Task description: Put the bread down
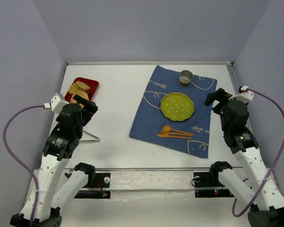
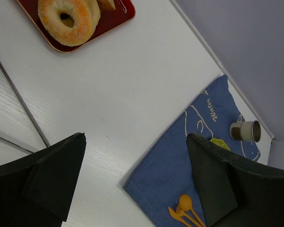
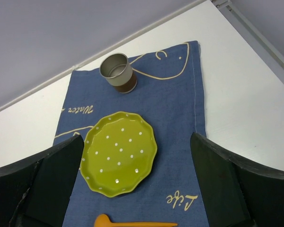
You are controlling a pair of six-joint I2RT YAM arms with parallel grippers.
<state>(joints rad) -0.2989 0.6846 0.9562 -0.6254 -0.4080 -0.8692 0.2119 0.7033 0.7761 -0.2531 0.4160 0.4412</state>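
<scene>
The bread (image 2: 66, 21), an orange-golden sugared ring, lies on a red tray (image 2: 118, 19) at the table's far left. In the top view it (image 1: 77, 98) is partly hidden behind my left gripper. My left gripper (image 1: 89, 111) hangs open and empty just in front of the tray, its fingers (image 2: 57, 175) spread over bare table. The green dotted plate (image 3: 119, 152) sits empty on the blue cloth (image 3: 180, 142). My right gripper (image 1: 217, 101) is open and empty, right of the plate and above the cloth's edge.
A paler ring (image 2: 93, 10) and a tan piece (image 2: 107, 4) share the tray. A metal cup (image 3: 118, 72) stands behind the plate (image 1: 177, 105). Orange cutlery (image 1: 174, 133) lies in front of it. A thin metal wire frame (image 1: 89, 137) lies by the left arm.
</scene>
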